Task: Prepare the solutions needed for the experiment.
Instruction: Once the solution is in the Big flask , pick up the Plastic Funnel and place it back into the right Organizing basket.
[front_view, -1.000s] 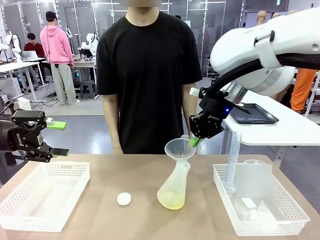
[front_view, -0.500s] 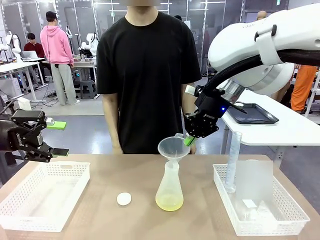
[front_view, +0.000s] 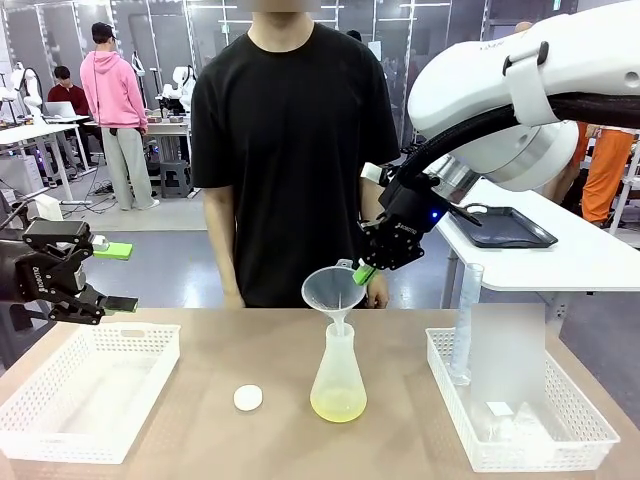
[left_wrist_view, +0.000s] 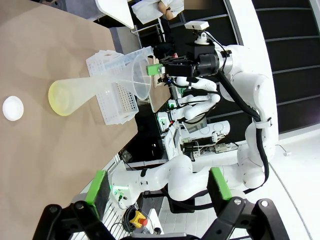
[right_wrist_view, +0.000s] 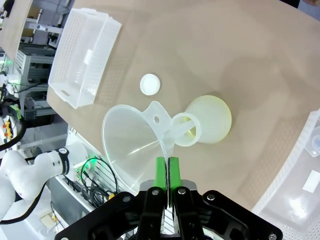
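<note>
A frosted conical flask (front_view: 338, 372) stands upright mid-table with the solutions (front_view: 338, 405), a shallow pale yellow-green layer, at its bottom. My right gripper (front_view: 362, 271) is shut on the rim of a clear plastic funnel (front_view: 332, 289), whose stem tip sits at the flask's mouth. From the right wrist, the green pads (right_wrist_view: 160, 172) pinch the funnel (right_wrist_view: 134, 146) above the flask (right_wrist_view: 202, 121). My left gripper (front_view: 117, 277) hangs open and holds nothing beyond the table's left edge. In its own view the left gripper (left_wrist_view: 158, 186) faces the flask (left_wrist_view: 87, 89) far off.
A small white cap (front_view: 248, 397) lies left of the flask. One white basket (front_view: 88, 392) sits at the left. Another basket (front_view: 520, 415) at the right holds a tall measuring cylinder (front_view: 466, 320) and a clear beaker. A person in black stands at the far edge.
My right gripper has carried the funnel up and to the left. The flask, tilted a second ago, now stands upright and a little farther left. The left arm is still.
</note>
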